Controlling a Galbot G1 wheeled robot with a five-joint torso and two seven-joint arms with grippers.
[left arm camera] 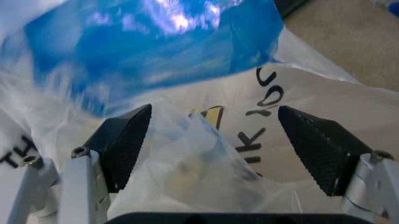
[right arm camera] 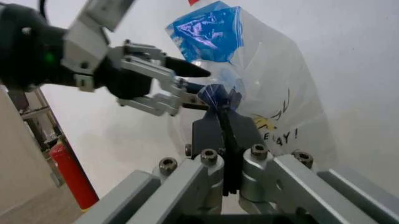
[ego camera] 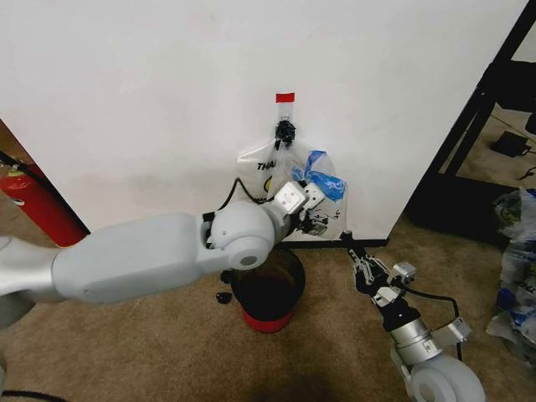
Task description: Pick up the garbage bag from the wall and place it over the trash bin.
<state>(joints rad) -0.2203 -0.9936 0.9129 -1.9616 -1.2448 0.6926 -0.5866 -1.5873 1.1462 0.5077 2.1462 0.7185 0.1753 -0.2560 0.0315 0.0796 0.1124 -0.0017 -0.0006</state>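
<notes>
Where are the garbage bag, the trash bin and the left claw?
garbage bag point(ego camera: 325, 182), head view, blue patch.
trash bin point(ego camera: 268, 319), head view, red base band.
left claw point(left arm camera: 215, 135), left wrist view, open fingertips at left and right.

Carpeted lab: fire extinguisher point(ego camera: 38, 203), black rack point(ego camera: 494, 100).

The head view looks down at the wall point(ego camera: 126, 100) from above. Both wrist views sit close, facing the garbage bag point(left arm camera: 206, 172), which all views share.
</notes>
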